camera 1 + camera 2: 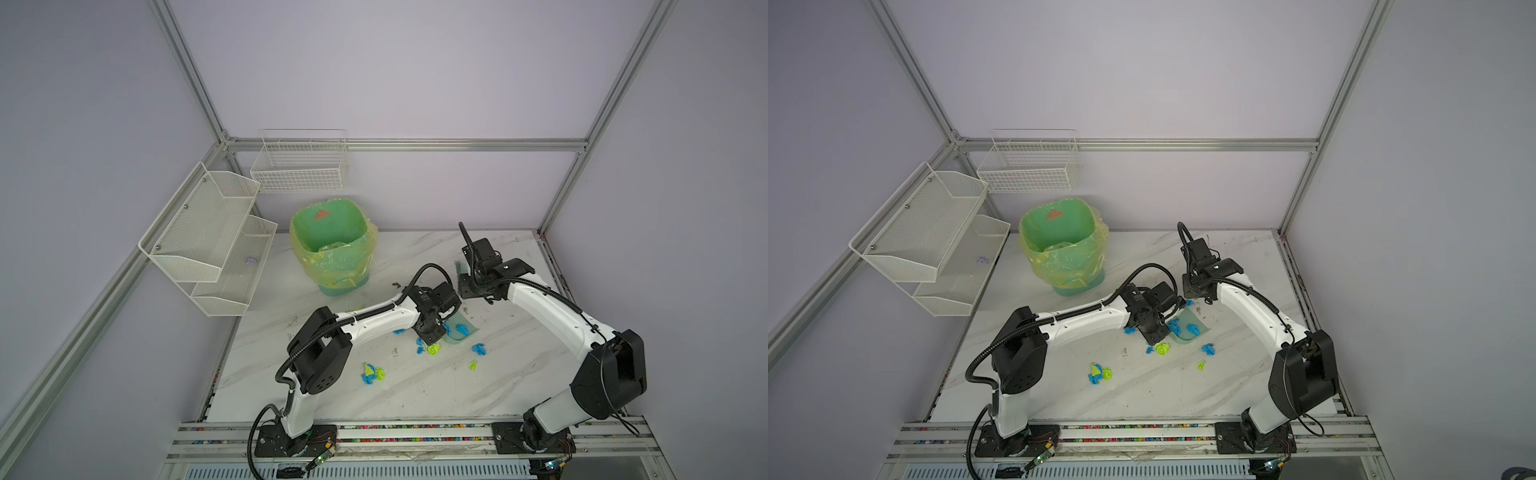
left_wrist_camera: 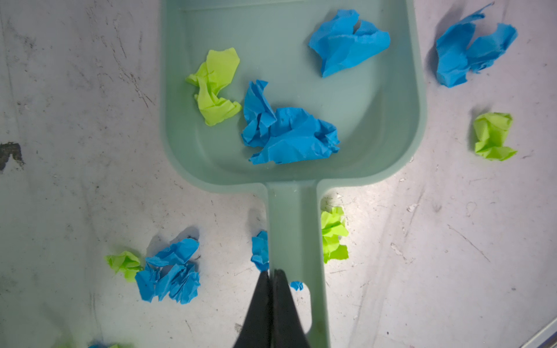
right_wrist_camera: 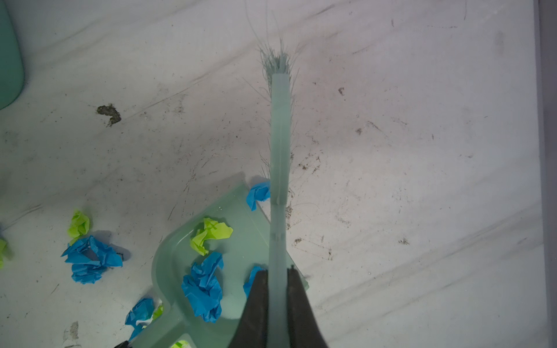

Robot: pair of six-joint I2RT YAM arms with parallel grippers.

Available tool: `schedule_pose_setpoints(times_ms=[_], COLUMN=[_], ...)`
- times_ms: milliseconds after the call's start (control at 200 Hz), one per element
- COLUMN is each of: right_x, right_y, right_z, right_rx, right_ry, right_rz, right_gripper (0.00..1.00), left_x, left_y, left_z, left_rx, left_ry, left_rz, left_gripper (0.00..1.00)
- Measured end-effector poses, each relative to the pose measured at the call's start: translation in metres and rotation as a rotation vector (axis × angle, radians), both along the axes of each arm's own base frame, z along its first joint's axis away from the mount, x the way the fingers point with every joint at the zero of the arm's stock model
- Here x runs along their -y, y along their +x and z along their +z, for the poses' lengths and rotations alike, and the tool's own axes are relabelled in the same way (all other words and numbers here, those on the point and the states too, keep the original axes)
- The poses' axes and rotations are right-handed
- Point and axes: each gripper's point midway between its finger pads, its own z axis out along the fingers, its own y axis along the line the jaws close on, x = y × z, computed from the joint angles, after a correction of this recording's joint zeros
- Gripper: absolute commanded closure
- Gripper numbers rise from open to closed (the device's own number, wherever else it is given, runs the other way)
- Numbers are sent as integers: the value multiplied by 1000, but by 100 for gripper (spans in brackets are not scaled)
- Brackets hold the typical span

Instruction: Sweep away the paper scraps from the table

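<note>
Scraps (image 2: 289, 135): three in dustpan (image 2: 376, 105), rest loose on table (image 2: 75, 150) around it. Left claw (image 2: 272, 272) clamped on dustpan handle, right claw (image 3: 277, 271) clamped on brush (image 3: 280, 120). Needs more sweeping, then dumping into bin (image 1: 332, 245).

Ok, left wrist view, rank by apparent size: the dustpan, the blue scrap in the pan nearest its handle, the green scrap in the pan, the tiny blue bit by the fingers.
1. dustpan
2. blue scrap nearest the handle
3. green scrap in the pan
4. tiny blue bit
No ties.
</note>
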Motion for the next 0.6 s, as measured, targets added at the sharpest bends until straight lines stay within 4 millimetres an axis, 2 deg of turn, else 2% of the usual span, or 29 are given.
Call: schedule_pose_setpoints(times_ms=[135,350,415,485,600], right_x=[-13,-24,-33,-31,-30], right_y=[-10,-24,-37,-47,-61], right_z=[-12,-17,-13,-7,15], right_rx=[-10,-21,-32,-39,-28], right_ry=[-35,-41,-3,35,116], right_rz=[58,71,90,70,36], right_gripper=[100,100,100,100,100], left_x=[-8,-18,-16,-13,-7], left_y=[-5,-14,-6,0,8], left_z=[-4,-8,-6,1,8], left_rx=[-30,-68,-52,-28,-1], left_ry=[28,65,45,11,-26], left_rz=[0,4,14,20,27], left_gripper=[100,100,100,100,100])
